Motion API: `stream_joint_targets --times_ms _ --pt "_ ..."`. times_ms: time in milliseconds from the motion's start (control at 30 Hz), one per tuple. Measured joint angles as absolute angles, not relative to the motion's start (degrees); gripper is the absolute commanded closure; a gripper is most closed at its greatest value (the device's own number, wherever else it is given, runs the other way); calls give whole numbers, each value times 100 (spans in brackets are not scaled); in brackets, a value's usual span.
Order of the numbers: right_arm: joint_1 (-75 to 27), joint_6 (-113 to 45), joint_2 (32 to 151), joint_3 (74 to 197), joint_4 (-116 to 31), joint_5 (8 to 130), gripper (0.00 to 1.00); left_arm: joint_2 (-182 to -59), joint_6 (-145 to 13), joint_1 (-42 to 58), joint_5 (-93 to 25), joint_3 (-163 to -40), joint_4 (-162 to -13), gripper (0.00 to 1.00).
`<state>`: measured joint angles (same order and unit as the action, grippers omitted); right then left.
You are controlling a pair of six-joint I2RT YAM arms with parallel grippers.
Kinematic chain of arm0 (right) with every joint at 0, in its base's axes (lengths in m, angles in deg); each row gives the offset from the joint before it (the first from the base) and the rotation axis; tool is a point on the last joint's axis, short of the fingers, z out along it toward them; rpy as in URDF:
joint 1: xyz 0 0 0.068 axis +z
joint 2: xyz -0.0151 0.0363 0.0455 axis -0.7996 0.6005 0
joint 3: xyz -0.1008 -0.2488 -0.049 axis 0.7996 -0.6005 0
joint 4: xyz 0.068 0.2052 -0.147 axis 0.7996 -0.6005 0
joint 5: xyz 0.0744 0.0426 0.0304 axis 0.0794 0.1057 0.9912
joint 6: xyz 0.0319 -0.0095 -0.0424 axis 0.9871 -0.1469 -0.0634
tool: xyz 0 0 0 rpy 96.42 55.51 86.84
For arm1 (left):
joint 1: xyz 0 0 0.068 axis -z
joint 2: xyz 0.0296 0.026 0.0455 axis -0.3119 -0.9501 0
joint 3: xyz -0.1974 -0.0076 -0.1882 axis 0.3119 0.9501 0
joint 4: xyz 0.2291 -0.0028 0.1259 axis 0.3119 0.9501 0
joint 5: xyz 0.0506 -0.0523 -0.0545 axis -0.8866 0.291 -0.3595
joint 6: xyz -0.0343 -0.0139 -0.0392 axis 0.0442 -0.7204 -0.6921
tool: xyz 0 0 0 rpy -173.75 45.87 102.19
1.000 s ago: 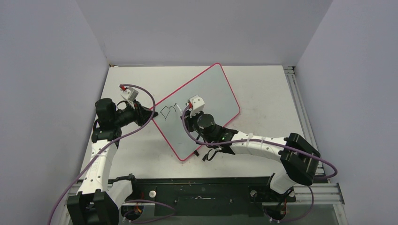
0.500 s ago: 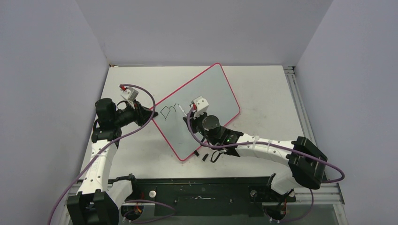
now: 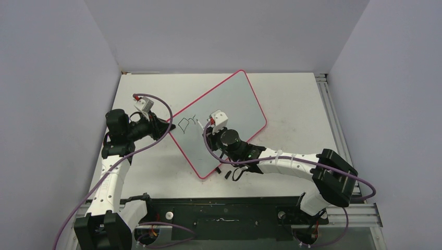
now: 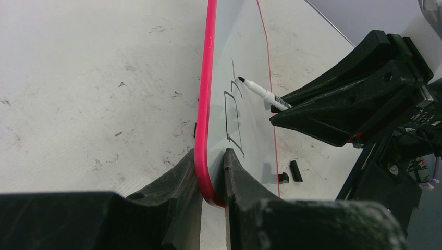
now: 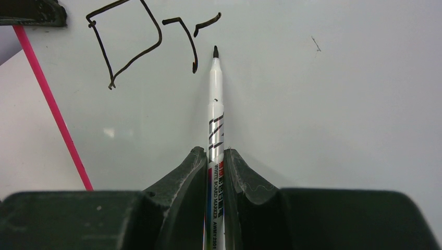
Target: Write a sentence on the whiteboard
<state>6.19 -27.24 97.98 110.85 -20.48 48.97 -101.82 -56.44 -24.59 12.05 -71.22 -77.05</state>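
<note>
Right gripper (image 5: 215, 161) is clenched on the marker (image 5: 215, 104), barrel pinched between both fingers and sticking straight out ahead of them. Left gripper (image 4: 211, 172) is clamped on the pink rim of the whiteboard (image 3: 234, 101) at its left edge and steadies it.

The board is held up at a tilt over the table (image 3: 292, 104), turned so its long axis runs near-left to far-right. The sentence (image 5: 159, 40) is only "Dr" so far, sitting near the board's left end.

Key relation: the marker tip sits just right of the "r", close beside its last stroke. I can't tell if the tip is touching the surface. Blank board for the next letter lies to the right of the tip, along the board's long axis toward far-right. Marker axis runs roughly across that line. The right arm is the one at the writing spot, so my read is it does the next stroke while the left only holds.

No containers in view. Two small black pieces (image 3: 228, 174) lie by the board's near corner, can't tell what they are.
</note>
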Motion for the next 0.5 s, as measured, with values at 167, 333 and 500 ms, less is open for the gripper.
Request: stream_joint_targets --times_ms 167,333,500 --pt "619 -2691 9807 11088 -2050 4886 95 -10182 -5642 -2459 1205 -7122 -7703 100" --pt "617 -2676 9807 11090 -2066 4816 95 -10182 -5642 -2459 1205 -7122 -7703 100" --pt "610 -2661 9820 11131 -2138 4735 95 -10182 -5640 -2459 1205 -7122 -7703 100"
